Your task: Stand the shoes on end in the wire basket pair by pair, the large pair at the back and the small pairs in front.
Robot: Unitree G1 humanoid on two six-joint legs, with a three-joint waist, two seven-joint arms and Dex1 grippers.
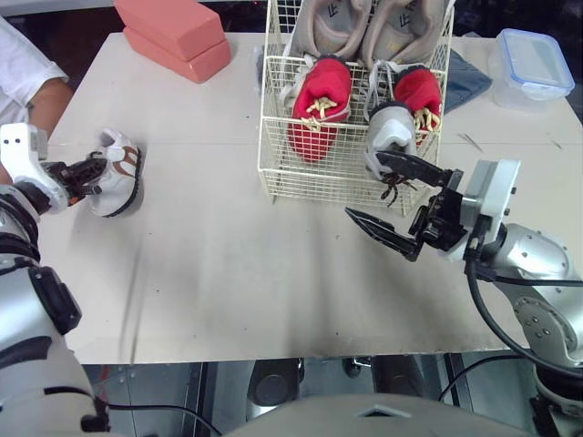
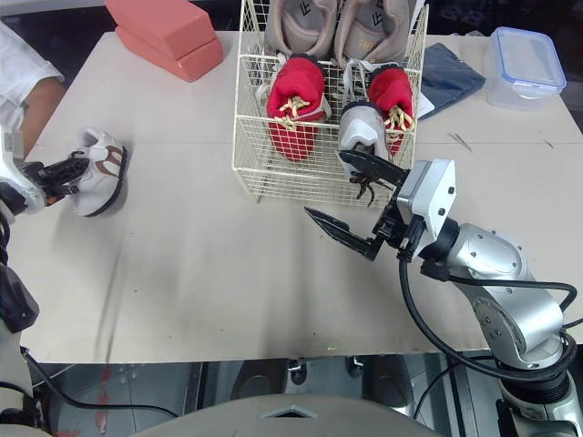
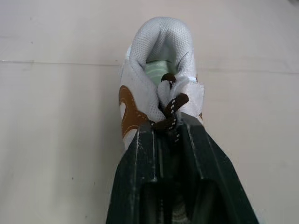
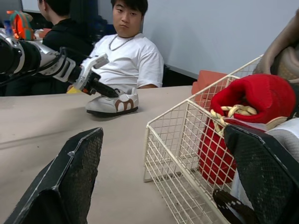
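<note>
Wide bare table between the wire basket and the brown-striped shoe clamped in the left gripper at the left side: open passage across the whole near half. Basket top open to entry from above. Back row taken by the large pair, middle by the red pair, front right by a standing white shoe; front left corner free. Right gripper spread wide at the basket's front wall, one finger by the standing shoe, the other out over the table, barring approach from the near right. Far left: pink blocks and a person's arm. Right of the basket: blue cloth and lidded container.
</note>
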